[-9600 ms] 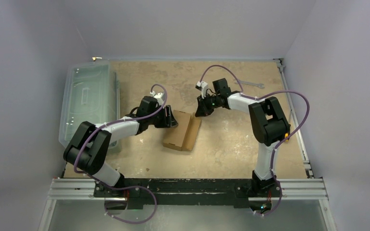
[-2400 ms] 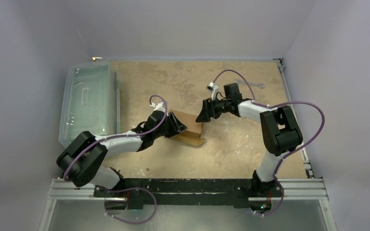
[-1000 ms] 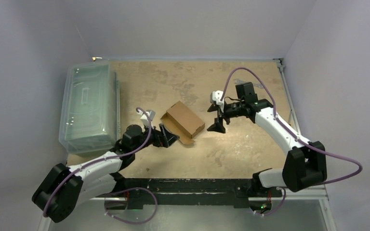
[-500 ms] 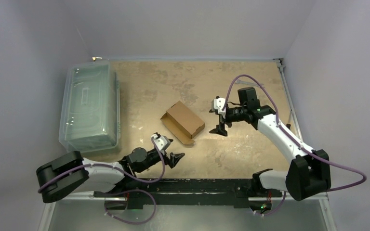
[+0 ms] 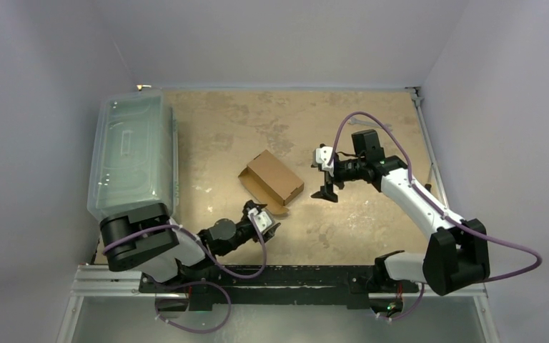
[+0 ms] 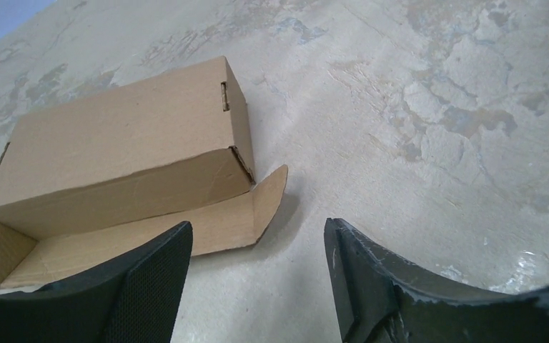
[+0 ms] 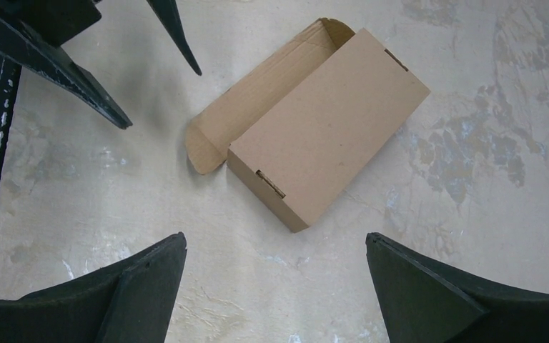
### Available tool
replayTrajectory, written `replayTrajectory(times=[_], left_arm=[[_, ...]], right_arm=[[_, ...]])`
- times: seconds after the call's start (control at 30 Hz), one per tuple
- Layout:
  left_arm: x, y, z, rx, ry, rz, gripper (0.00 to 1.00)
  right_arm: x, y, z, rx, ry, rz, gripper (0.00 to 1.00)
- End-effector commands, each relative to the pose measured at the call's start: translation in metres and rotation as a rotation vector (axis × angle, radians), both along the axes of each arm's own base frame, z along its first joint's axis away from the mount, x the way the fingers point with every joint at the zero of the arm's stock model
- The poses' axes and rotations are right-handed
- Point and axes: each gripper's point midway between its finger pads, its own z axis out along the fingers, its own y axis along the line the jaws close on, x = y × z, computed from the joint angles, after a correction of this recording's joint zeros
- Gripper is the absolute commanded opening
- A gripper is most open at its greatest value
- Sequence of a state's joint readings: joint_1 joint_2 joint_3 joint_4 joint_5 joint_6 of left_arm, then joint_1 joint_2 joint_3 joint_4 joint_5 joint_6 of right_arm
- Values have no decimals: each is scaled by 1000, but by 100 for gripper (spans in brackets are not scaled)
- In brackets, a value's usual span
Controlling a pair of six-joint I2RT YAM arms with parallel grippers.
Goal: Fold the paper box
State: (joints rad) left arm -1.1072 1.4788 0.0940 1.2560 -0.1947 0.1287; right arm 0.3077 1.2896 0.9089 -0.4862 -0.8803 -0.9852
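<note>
The paper box [image 5: 272, 180] is a closed brown cardboard mailer lying at an angle mid-table, with one long flap [image 6: 207, 227] still spread flat on its near side. Nothing touches it. My left gripper [image 5: 269, 227] hovers low just short of that flap, its jaws apart and empty; in the left wrist view the box [image 6: 121, 146] lies ahead of the left gripper [image 6: 257, 227]. To the right of the box, my right gripper [image 5: 326, 189] stands wide open and empty. The right wrist view looks down past the right gripper [image 7: 275, 237] at the box [image 7: 332, 121] and the left fingers [image 7: 78, 89].
A large clear plastic bin [image 5: 132, 153] lies along the table's left edge. The aluminium rail [image 5: 293, 280] with both arm bases runs along the near edge. Grey walls close in the left, right and far sides.
The left arm has drawn back from the box's near-left corner toward the near edge and swung right, its jaws now wider apart. The right gripper has lifted away and opened. The box has turned.
</note>
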Motion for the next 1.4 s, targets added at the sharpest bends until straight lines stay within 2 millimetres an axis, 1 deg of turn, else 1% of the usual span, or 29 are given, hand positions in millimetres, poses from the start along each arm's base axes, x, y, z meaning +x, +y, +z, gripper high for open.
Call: replayTrajectory(times=[0.0, 0.17, 0.27, 0.5, 0.6, 0.63, 0.67, 0.8, 1.0, 1.1, 1.37], left_arm=[[10, -17, 13, 7, -87, -2, 64], [14, -27, 0, 66, -74, -12, 51], [16, -30, -5, 84, -75, -13, 48], [15, -36, -19, 128, -69, -45, 44], [17, -37, -24, 143, -67, -38, 43], [18, -37, -25, 149, -67, -34, 41], [19, -37, -26, 151, -68, -28, 40], [24, -37, -27, 154, -68, -4, 28], [25, -37, -27, 151, -61, 7, 20], [25, -37, -28, 146, -51, 13, 19], [26, -42, -27, 132, -39, 9, 23]], right_arm=[[7, 2, 8, 2, -28, 13, 99], [7, 3, 4, -1, -12, 16, 99], [6, 3, 1, -2, 0, 21, 99], [6, 3, -1, -7, 10, 22, 99], [6, 3, -2, -9, 18, 25, 99], [6, 3, -3, -10, 21, 26, 99], [5, 3, -3, -10, 24, 27, 99], [5, 4, -4, -11, 30, 31, 99], [4, 4, -7, -14, 40, 34, 99], [4, 5, -8, -16, 47, 37, 99], [3, 6, -10, -18, 63, 42, 99]])
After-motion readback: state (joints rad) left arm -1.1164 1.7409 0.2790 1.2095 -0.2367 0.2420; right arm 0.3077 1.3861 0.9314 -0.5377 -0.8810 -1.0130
